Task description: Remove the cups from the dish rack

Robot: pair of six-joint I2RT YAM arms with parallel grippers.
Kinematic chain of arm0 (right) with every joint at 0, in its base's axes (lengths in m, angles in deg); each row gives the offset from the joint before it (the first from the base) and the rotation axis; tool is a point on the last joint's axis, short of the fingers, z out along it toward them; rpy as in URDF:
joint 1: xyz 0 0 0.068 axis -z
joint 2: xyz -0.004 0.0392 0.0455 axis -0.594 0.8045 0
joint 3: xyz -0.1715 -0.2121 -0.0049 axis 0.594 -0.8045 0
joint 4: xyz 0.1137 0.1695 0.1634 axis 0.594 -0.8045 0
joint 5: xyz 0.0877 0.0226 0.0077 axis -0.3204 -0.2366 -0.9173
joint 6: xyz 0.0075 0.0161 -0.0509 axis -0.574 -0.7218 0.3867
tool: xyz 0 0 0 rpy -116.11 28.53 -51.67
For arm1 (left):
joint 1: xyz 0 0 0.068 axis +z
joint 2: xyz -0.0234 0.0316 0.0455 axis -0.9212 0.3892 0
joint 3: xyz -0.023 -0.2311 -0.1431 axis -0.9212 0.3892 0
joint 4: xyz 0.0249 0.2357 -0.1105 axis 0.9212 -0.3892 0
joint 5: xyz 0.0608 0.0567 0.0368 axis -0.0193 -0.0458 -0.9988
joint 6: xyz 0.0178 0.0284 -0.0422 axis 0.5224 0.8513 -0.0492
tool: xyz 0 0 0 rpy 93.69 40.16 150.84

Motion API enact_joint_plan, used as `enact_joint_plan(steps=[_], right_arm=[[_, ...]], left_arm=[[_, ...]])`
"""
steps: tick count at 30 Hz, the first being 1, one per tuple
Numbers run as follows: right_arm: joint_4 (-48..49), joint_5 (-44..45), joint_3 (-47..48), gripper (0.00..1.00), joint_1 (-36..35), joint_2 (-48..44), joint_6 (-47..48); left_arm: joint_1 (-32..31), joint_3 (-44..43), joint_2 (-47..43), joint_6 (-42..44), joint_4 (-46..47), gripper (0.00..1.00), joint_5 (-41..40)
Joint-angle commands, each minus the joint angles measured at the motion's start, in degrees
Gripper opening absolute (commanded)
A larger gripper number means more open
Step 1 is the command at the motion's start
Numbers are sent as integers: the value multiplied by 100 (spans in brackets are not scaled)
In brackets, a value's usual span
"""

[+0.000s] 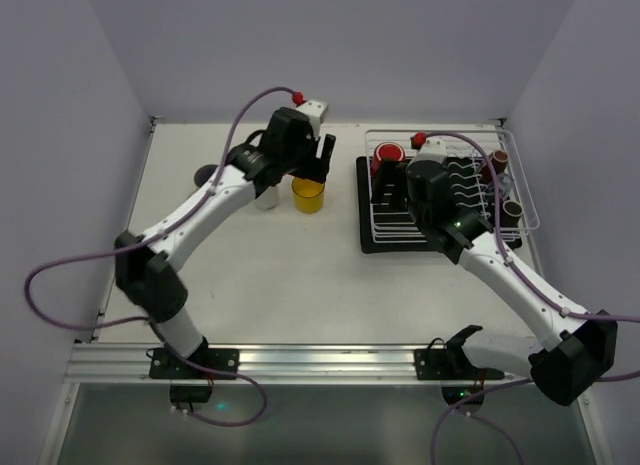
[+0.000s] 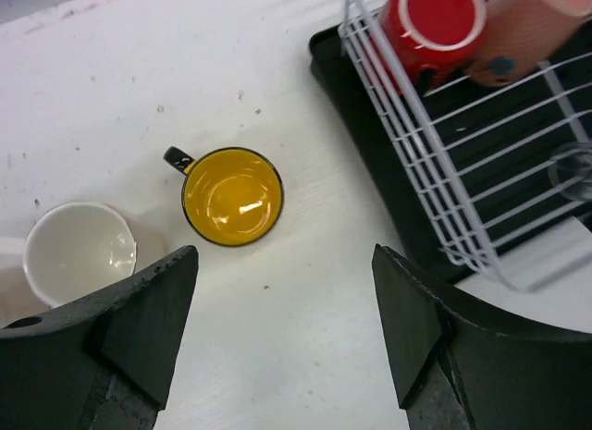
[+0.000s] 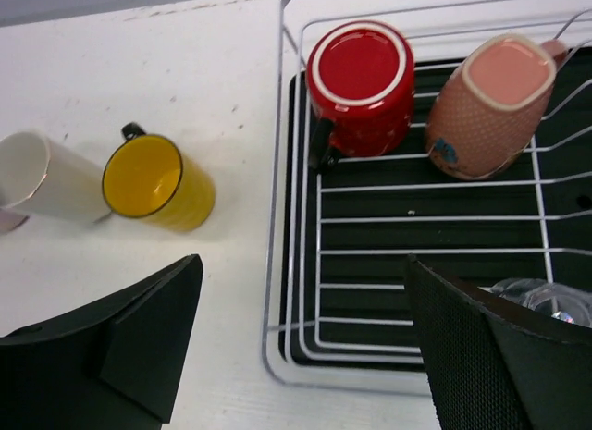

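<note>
The white wire dish rack (image 1: 520, 185) stands on a black tray at the right. In it are a red cup (image 1: 388, 160), mouth down (image 3: 361, 74), a pinkish-brown cup (image 3: 495, 97) lying beside it, two brown cups (image 1: 497, 163) (image 1: 512, 210) at the right side, and a clear glass (image 3: 541, 296). A yellow cup (image 1: 308, 195) and a white cup (image 1: 267, 198) stand upright on the table left of the rack. My left gripper (image 1: 318, 163) (image 2: 285, 319) is open and empty above the table, near the yellow cup (image 2: 231, 195). My right gripper (image 1: 392, 193) (image 3: 301, 337) is open and empty over the rack's near left corner.
A dark round object (image 1: 207, 173) lies on the table behind the left arm. The rack's raised rim (image 2: 407, 125) and black tray edge (image 3: 289, 171) lie between the two grippers. Walls close the table at left, back and right.
</note>
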Motion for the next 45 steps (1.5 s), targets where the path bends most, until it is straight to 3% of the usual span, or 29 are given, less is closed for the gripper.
enact_joint_plan(steps=[1, 10, 16, 19, 22, 29, 43, 45], right_arm=[[-37, 314, 625, 91, 266, 529, 206], [-388, 664, 2127, 98, 601, 2381, 338], [-573, 832, 2884, 99, 715, 3113, 364], [-652, 885, 3104, 99, 776, 3439, 294], [-679, 842, 3244, 99, 864, 3667, 232], [-837, 762, 3833, 99, 952, 4309, 110], [-828, 534, 3922, 99, 1198, 4951, -66], [-810, 499, 3948, 94, 1198, 4969, -75]], left_arm=[[-40, 1272, -1700, -229, 940, 80, 599], [-31, 4509, -5442, -502, 1383, 92, 828], [-40, 5452, -6816, -493, 777, 98, 530], [-40, 5848, -7475, -582, 1187, 100, 835], [-31, 6120, -7758, -538, 1381, 100, 741], [-13, 6060, -7425, -432, 1295, 100, 968], [390, 6087, -7276, -388, 1418, 100, 1346], [478, 6095, -7241, -379, 1435, 100, 1416]])
